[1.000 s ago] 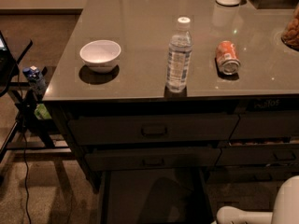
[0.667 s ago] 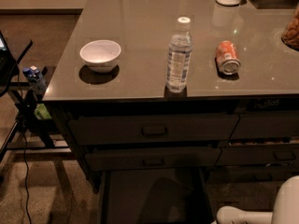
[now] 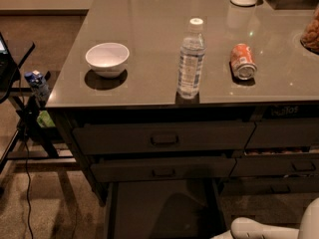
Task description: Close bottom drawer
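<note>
The bottom drawer [image 3: 164, 210] lies at the bottom centre of the frame, under the two taller-fronted drawers of the same column. It stands pulled well out, so the view looks down into it. The inside is a plain, flat, dark grey floor with a dim sheen, framed by a thin side wall on the left and another on the right. Its back end disappears beneath the front of the drawer above. Its near end runs off the bottom edge of the frame, so the front panel and handle cannot be seen. The gripper is out of view. Only a white rounded part of the robot's arm [image 3: 259, 229] shows in the lower right corner, just beside the drawer's right wall.
</note>
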`<state>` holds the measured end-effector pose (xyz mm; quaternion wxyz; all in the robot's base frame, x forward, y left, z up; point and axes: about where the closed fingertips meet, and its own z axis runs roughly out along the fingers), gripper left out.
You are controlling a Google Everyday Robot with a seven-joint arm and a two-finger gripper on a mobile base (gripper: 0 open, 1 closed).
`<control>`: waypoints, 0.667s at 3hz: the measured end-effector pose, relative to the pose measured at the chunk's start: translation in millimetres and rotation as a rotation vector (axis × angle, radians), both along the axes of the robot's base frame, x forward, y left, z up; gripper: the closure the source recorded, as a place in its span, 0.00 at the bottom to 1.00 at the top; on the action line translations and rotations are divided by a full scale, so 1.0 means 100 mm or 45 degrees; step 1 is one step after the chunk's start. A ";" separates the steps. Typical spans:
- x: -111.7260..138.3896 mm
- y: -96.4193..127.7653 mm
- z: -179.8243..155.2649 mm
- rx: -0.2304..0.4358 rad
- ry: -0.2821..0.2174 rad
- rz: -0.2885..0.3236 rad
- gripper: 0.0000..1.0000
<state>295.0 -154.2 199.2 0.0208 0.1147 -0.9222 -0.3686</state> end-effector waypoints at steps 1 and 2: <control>0.37 0.24 0.04 -0.018 -0.096 -0.078 1.00; 0.38 0.24 0.03 -0.024 -0.104 -0.085 1.00</control>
